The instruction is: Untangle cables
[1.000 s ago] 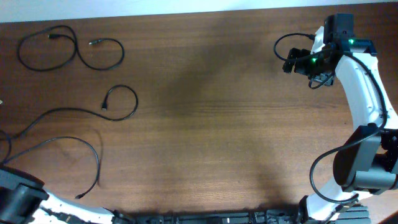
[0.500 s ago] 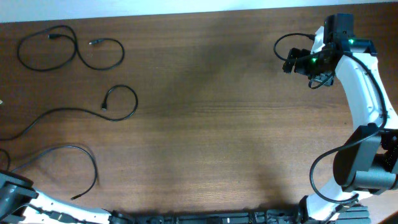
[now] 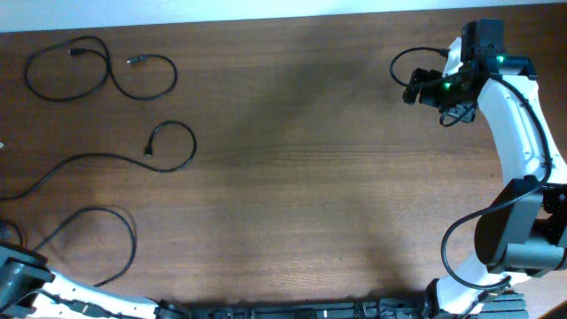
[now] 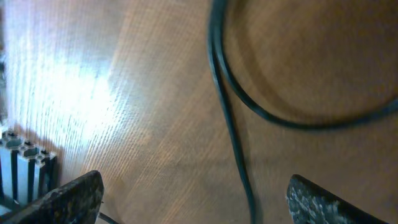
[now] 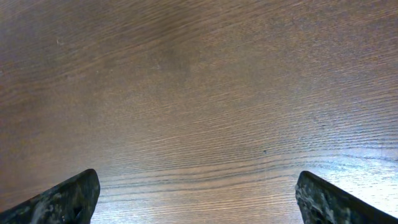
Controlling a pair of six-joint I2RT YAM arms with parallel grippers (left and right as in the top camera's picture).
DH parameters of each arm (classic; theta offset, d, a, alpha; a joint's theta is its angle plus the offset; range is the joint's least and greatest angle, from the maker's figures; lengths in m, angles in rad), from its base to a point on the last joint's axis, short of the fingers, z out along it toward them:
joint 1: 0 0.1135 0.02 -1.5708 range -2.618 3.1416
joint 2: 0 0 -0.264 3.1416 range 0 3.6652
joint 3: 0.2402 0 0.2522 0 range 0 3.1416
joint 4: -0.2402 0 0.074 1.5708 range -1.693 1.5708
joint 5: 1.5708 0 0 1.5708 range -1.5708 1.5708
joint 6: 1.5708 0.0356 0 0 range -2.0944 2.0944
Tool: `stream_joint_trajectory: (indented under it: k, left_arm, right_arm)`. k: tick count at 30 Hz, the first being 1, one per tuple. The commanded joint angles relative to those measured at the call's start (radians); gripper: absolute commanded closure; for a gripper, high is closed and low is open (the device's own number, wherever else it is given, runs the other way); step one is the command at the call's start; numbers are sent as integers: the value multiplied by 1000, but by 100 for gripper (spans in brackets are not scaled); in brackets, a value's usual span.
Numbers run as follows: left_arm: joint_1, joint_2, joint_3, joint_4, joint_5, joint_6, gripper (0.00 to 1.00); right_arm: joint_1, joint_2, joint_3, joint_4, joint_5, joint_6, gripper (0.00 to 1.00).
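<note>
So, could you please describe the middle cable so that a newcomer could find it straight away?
Look at the left side of the wooden table, where three black cables lie. The middle cable sits between the other two. It alone forms one small round loop with a long tail running to the left edge.

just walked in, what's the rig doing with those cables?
It is untangling cables, and looks well along. Three cables lie spread as what look like separate strands on the left side of the table. The left pincer is open, low over the nearest cable, which runs along the wood between its fingers, not clamped. The right pincer is open over bare wood at the far right, holding nothing.
</note>
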Motion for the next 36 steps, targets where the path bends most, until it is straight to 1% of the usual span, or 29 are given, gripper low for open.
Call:
stream_joint_trajectory:
  k: [1,2,3,4,6,8,11,13,14,15,17,20,21,22,23,25,26,28,30,33,35,36]
  left_arm:
    - [-55,16,-14,-32,32,130,9]
    - [-71,18,-29,-29,2,129,12]
    - [-84,22,-51,-15,-27,129,12]
    - [-95,30,-89,22,-47,129,9]
    - [-97,50,-148,127,-47,129,4]
    - [-96,66,-205,237,-50,165,1]
    - [-96,66,-258,362,-50,178,2]
    - [-96,66,-267,386,-49,177,16]
    - [-96,66,-277,404,-30,177,30]
    - [-96,66,-290,420,6,177,35]
    - [-96,66,-316,441,48,177,35]
    - [-96,66,-342,444,58,178,43]
    - [-96,66,-343,445,69,178,41]
    - [-96,66,-342,444,78,178,28]
    - [-96,66,-328,444,107,215,18]
    - [-96,64,-280,404,104,270,9]
    - [-96,62,-241,359,85,278,7]
    - [-96,50,-191,312,51,274,6]
    - [-96,24,-149,289,56,275,5]
    - [-96,-2,-147,250,55,274,10]
    - [-96,-1,-181,234,19,274,12]
    - [-94,-1,-225,241,10,274,11]
  right_arm:
    - [-5,7,-2,0,6,8,2]
    - [-5,7,-2,0,6,8,2]
    - [-5,7,-2,0,6,8,2]
    - [-5,7,-2,0,6,8,2]
    - [-5,7,-2,0,6,8,2]
    - [-5,7,-2,0,6,8,2]
    - [-5,7,-2,0,6,8,2]
    - [-5,7,-2,0,6,8,2]
    - [-5,7,-2,0,6,8,2]
    - [-5,7,-2,0,6,8,2]
    - [-5,7,-2,0,6,8,2]
    - [-5,7,-2,0,6,8,2]
    - [-5,7,-2,0,6,8,2]
    - [-5,7,-2,0,6,8,1]
    - [-5,7,-2,0,6,8,2]
    - [-5,7,-2,0,6,8,2]
    - [-5,7,-2,0,6,8,2]
    - [-5,7,-2,0,6,8,2]
    - [-5,7,-2,0,6,8,2]
    - [-5,7,-2,0,6,8,2]
    - [-5,7,-2,0,6,8,1]
    - [-5,7,-2,0,6,8,2]
